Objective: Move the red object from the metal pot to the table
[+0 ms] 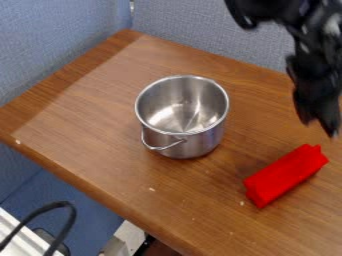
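Bright red rectangular plastic block (286,174) seen lying on brown wood-grain bench (80,105), right of empty shiny steel pot (183,116). Black pincer (322,112) open, empty, above block; clean retreat advised, block left undisturbed.

red object (285,174) on table (80,100), beside empty metal pot (183,116)

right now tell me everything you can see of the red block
The bright red, plastic-looking elongated rectangular block lies flat on the brown wood-grain table, near its right edge and angled diagonally. It sits outside the shiny round steel pot, to the pot's lower right and apart from it. Only the tabletop touches it; the dark gripper hangs above its upper end without contact.
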Available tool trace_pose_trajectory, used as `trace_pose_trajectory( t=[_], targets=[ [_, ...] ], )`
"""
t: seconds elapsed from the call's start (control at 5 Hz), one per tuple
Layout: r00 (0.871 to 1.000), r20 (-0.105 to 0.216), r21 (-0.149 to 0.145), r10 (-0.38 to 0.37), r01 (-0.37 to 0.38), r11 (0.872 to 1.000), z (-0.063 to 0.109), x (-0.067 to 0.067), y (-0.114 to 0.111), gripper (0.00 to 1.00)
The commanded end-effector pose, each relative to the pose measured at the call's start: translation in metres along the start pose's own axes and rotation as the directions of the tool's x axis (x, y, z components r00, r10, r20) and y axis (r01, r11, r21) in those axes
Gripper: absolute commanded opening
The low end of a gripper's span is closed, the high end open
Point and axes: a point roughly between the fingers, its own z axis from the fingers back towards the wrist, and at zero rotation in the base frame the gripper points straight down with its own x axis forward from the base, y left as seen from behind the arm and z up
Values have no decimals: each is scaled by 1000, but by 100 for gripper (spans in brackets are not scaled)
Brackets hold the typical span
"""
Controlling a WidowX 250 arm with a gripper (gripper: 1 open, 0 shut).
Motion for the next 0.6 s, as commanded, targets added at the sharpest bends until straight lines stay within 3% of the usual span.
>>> trace_pose_trajectory(
  t=[0.0,0.2,0.4],
  targets=[
    [997,18,62,76,-77,995,4,3,-9,0],
    [984,-35,102,172,-168,980,-6,-4,-15,0],
    [961,-25,184,276,-267,946,2,0,12,0]
  ],
)
